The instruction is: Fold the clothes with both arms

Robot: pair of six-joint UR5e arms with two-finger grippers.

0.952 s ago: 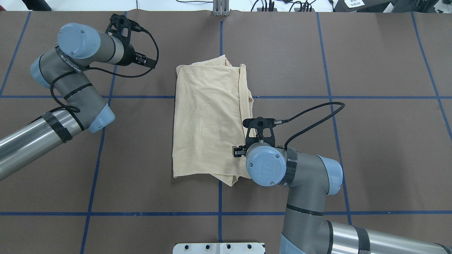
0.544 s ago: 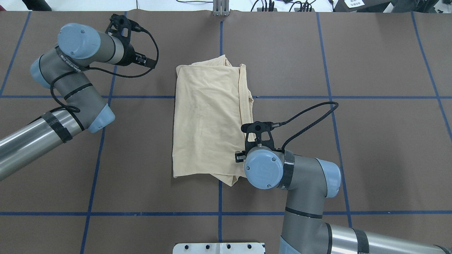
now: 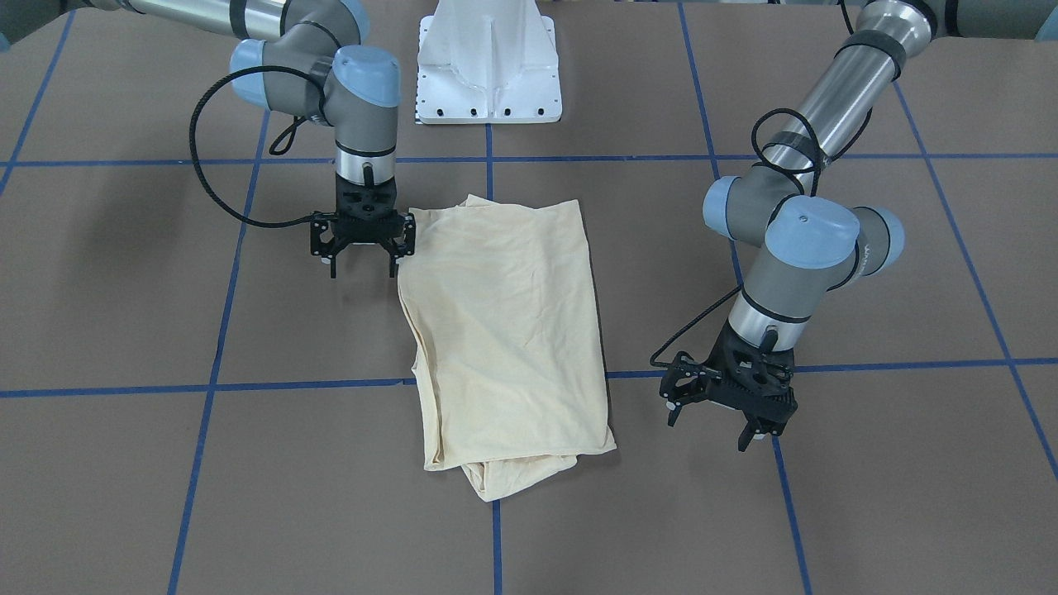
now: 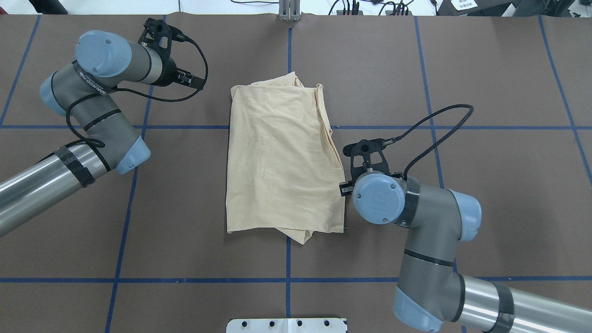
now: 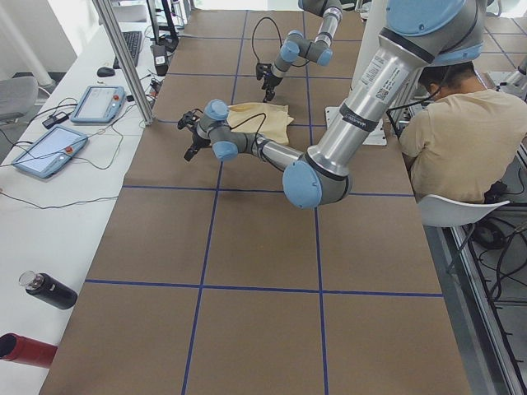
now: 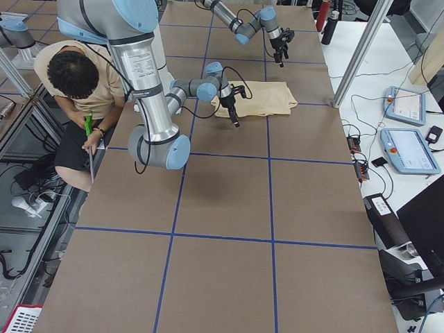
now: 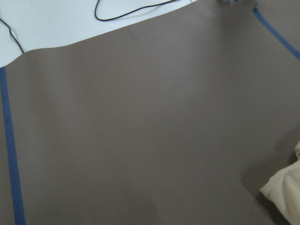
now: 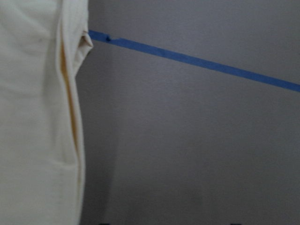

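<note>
On the brown table (image 3: 868,496), centre: one pale cream-yellow T-shirt (image 3: 508,330), folded to a long rectangle, plain cloth uppermost, lying flat across a blue tape line (image 3: 314,384). A loose fold pokes out from under the end farthest from the robot. Right gripper (image 3: 363,268): tilted, fingers spread wide, holding nothing. It stands just beside the shirt's corner nearest the robot, one finger (image 3: 395,263) hard by the cloth edge; whether they touch cannot be told. Left gripper (image 3: 707,430): tilted, fingers parted, holding nothing, placed off the shirt's far end on the opposite side, apart from the cloth and close to a crossing of tape lines. Right wrist view: the shirt's long edge runs down the left. Left wrist view: a small corner of shirt at lower right. White base (image 3: 488,58): at the robot's edge of the table.
</note>
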